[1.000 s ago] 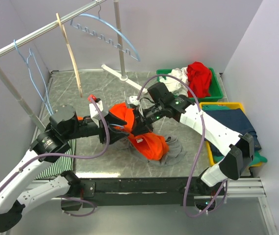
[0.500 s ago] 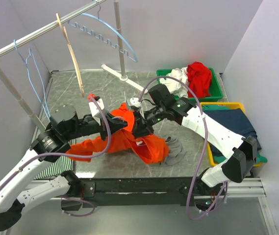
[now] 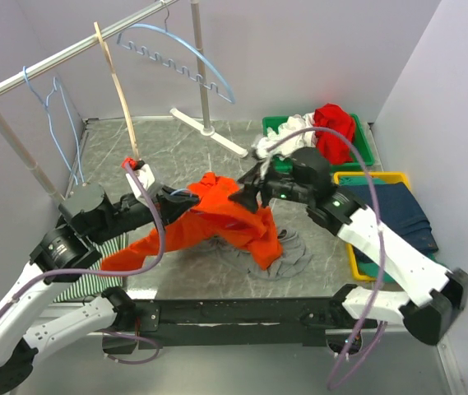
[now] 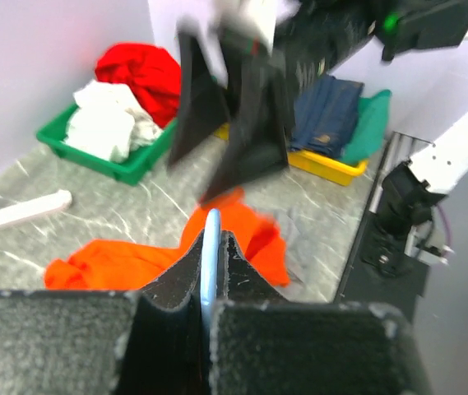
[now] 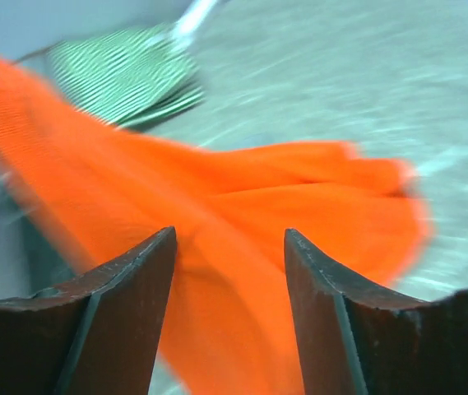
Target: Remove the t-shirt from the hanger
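Note:
The orange t-shirt (image 3: 217, 224) lies stretched across the table, its left end trailing toward the near edge. My left gripper (image 3: 184, 197) sits at the shirt's upper left. In the left wrist view it (image 4: 213, 234) is shut on a thin light-blue hanger (image 4: 211, 259). The hanger ends just beyond the jaws, clear of the t-shirt (image 4: 118, 263). My right gripper (image 3: 243, 197) hovers over the shirt's upper right. It (image 5: 229, 239) is open, with the orange t-shirt (image 5: 242, 197) below its fingers and nothing gripped.
A grey cloth (image 3: 295, 255) lies under the shirt's right end. A green bin (image 3: 363, 156) with white and red clothes and a yellow bin (image 3: 353, 251) with navy clothes stand at right. A clothes rail (image 3: 61, 58) with a wooden hanger (image 3: 118, 95) and a blue hanger (image 3: 188, 58) crosses the back left. A striped green cloth (image 3: 94, 284) lies near left.
My left gripper shut on the hanger. My right gripper opened, let go of the shirt and moved up and toward the back. The shirt spread out leftward.

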Robot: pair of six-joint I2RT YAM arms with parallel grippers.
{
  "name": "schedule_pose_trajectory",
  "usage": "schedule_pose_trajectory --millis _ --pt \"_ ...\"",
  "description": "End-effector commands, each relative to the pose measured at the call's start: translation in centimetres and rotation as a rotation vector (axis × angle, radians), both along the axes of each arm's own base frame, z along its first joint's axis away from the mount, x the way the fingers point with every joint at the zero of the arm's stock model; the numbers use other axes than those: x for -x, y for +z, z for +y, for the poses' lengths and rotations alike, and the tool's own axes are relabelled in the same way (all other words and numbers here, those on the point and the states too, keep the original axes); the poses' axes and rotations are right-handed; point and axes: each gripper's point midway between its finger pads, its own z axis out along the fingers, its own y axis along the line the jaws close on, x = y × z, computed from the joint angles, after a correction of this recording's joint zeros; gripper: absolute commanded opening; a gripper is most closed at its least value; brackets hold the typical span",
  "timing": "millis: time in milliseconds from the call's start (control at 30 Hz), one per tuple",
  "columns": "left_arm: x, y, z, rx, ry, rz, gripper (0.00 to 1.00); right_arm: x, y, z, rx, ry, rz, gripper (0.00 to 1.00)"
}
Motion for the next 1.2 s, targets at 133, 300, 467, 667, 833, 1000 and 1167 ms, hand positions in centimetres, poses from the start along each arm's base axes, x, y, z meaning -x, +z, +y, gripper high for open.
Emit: schedule_pose_trajectory --millis 133,300,467,667,833,1000,1167 --pt "1.2 3.2 2.1 0.082 0.057 -0.007 0.01 -3.0 5.3 -6.0 -0.114 -0.372 -0.227 0.7" --pt "1.0 5.0 3.0 0.129 0.105 -0.034 0.01 -1.9 3.8 -5.0 -0.079 -0.337 -0.214 0.72" --pt "-0.6 6.8 4.1 0.196 0.218 -0.037 0.01 -0.9 1.0 -3.0 0.042 -0.377 -0.224 0.72" --pt "-3.4 6.9 5.6 0.23 0.393 -0.008 0.01 -0.7 1.0 -3.5 -0.057 -0.463 -0.231 0.72" --pt "-3.4 7.1 5.6 0.247 0.397 -0.007 0.01 -1.4 0.3 -4.0 -0.025 -0.503 -0.249 0.73" --pt "-2.3 8.2 5.9 0.281 0.364 -0.024 0.01 -2.4 -0.6 -2.8 -0.007 -0.504 -0.249 0.73" --pt "-1.8 8.7 6.6 0.302 0.373 -0.02 0.01 -3.5 -2.0 -1.0 0.015 -0.495 -0.226 0.72"
